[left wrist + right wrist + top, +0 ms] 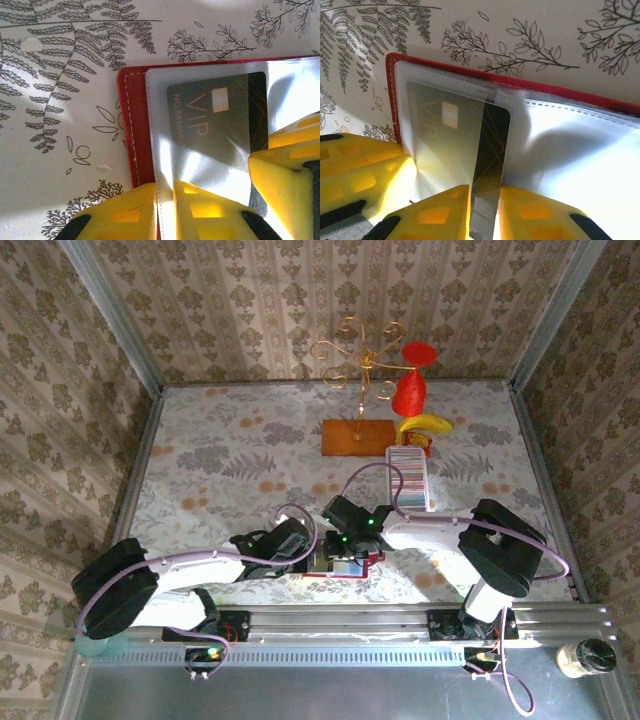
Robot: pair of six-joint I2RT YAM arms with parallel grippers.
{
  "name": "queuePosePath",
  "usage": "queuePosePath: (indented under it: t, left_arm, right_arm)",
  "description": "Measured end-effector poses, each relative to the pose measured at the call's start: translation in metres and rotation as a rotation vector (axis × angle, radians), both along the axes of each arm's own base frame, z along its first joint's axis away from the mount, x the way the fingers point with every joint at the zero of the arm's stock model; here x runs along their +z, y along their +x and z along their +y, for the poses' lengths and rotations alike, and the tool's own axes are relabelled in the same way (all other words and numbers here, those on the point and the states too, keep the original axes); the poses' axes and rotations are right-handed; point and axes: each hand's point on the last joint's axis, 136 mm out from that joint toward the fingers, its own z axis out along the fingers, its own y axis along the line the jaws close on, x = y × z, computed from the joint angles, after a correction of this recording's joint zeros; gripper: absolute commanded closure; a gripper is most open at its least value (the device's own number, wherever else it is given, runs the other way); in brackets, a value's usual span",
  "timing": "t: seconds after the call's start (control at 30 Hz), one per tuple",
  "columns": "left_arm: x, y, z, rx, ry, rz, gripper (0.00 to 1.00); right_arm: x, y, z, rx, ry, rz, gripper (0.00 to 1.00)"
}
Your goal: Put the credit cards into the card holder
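While left gripper (159, 202) pinches the card holder (132, 125), right gripper (485, 212) is partly open at a half-inserted card (492, 145).

A floral tablecloth (200, 450) covers the table, with damask wallpaper (300, 300) on the walls around it. At twelve o'clock a gold wire stand (355, 352) rises from an orange-brown base (357, 437). Just beside it, toward one o'clock, a red cone-shaped piece (410, 392), perhaps a toy, stands over a banana (424, 424). A long white tray (415, 490) runs from the banana toward the centre. At five o'clock, on the metal ledge (350, 680), stands a dark-lidded jar (586, 656).
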Motion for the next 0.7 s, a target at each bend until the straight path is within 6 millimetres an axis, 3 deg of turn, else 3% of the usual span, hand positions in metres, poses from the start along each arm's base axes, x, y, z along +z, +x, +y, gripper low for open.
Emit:
queuePosePath:
  t: [0.13,0.27,0.47,0.7]
  left_arm:
    - [0.001,0.000,0.000,0.000,-0.002,-0.001,0.82]
    - [0.002,-0.003,0.004,-0.002,-0.006,-0.003,0.77]
    - [0.001,-0.006,0.009,0.000,-0.005,0.000,0.79]
    - [-0.001,-0.008,0.008,0.002,-0.015,0.007,0.84]
  right_arm:
    - [-0.001,0.000,-0.002,-0.002,-0.014,-0.007,0.84]
    - [-0.001,0.000,-0.003,0.003,-0.018,-0.010,0.78]
    - [-0.002,0.000,-0.005,0.001,-0.029,-0.011,0.78]
    - [-0.002,-0.001,-0.004,0.010,-0.030,-0.014,0.90]
